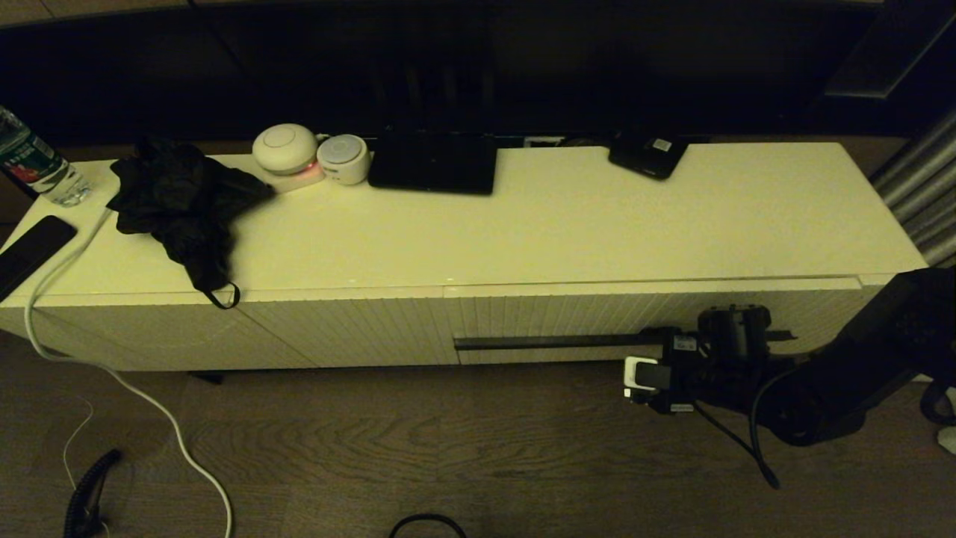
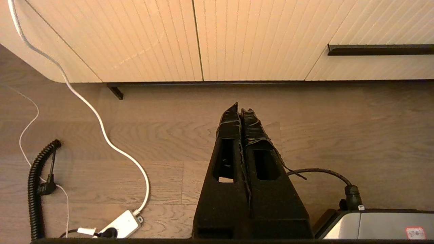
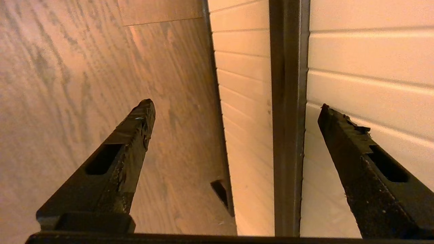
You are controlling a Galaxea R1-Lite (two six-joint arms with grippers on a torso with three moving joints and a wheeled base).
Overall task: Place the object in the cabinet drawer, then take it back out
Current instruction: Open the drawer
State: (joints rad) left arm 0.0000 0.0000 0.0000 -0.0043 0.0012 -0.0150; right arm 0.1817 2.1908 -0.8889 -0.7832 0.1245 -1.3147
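The long cream cabinet fills the head view. Its ribbed drawer on the right half looks closed. My right gripper is at the right part of the dark bar handle. In the right wrist view the right gripper is open, with the handle running between its two fingers and touching neither. My left gripper is shut and empty, hanging over the wooden floor in front of the cabinet. The clear bottle is at the left end of the cabinet top, its cap out of view.
On the cabinet top lie a bottle with a green-and-red label, black cloth, two white round devices, a black tablet, a black box and a dark phone. A white cable and a coiled cord cross the floor.
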